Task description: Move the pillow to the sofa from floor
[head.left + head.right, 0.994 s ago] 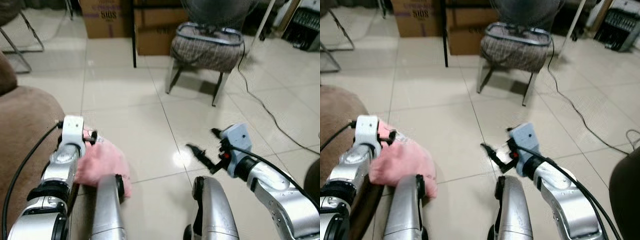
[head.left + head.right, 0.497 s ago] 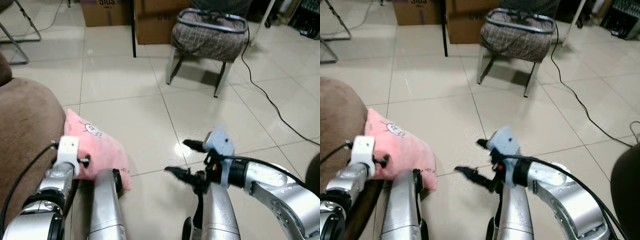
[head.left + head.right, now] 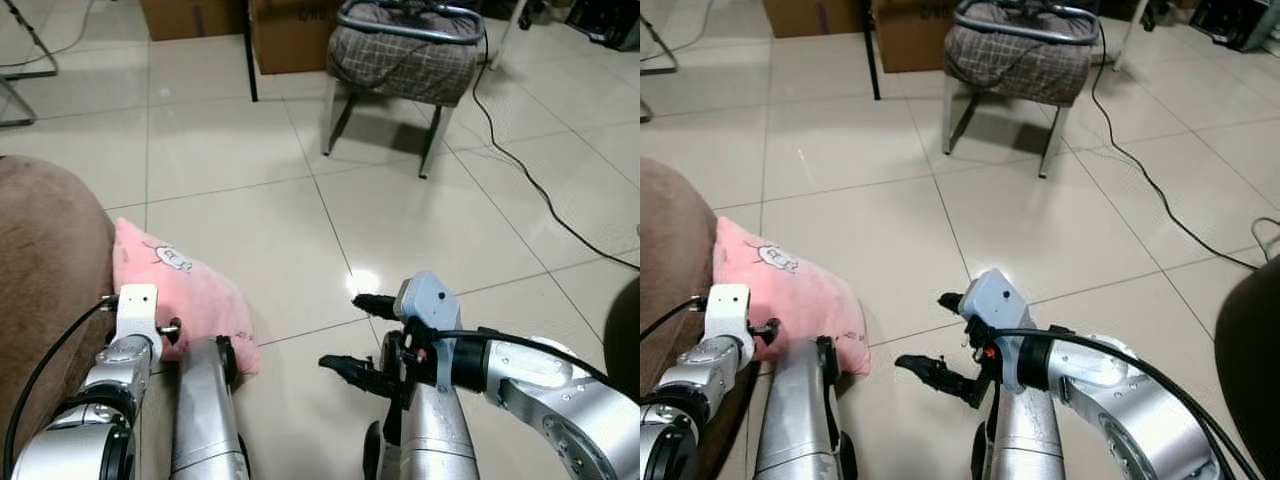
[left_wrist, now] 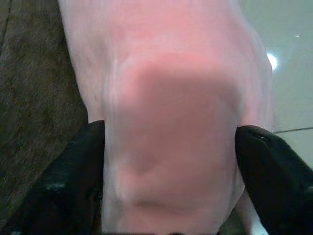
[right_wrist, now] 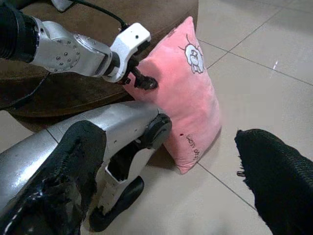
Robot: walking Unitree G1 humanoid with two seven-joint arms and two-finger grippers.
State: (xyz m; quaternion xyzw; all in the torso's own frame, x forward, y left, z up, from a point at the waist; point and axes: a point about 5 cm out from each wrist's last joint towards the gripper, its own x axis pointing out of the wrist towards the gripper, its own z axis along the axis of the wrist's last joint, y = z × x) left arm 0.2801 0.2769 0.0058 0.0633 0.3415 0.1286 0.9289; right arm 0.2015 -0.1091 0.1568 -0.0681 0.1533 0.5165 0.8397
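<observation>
The pink pillow [image 3: 200, 290] with a small cartoon print stands on the tiled floor, leaning against the brown sofa [image 3: 45, 270] at my left. My left gripper [image 3: 172, 328] is at the pillow's near edge. In the left wrist view the pillow [image 4: 171, 98] bulges between the two black fingers [image 4: 73, 176], which press on both sides of it. My right gripper [image 3: 350, 335] hovers open above the floor to the right of the pillow, fingers spread and pointing left toward it. The right wrist view looks at the pillow [image 5: 186, 93] past those fingers [image 5: 73, 166].
A padded stool with metal legs [image 3: 405, 55] stands ahead on the tiles, with cardboard boxes [image 3: 290, 30] behind it. A black cable [image 3: 530, 185] runs across the floor at the right. My silver legs [image 3: 205, 420] are below, close to the pillow.
The camera has tilted down. My right gripper swung left, toward the pillow. The pillow went from bunched up at my left gripper to resting against the sofa.
</observation>
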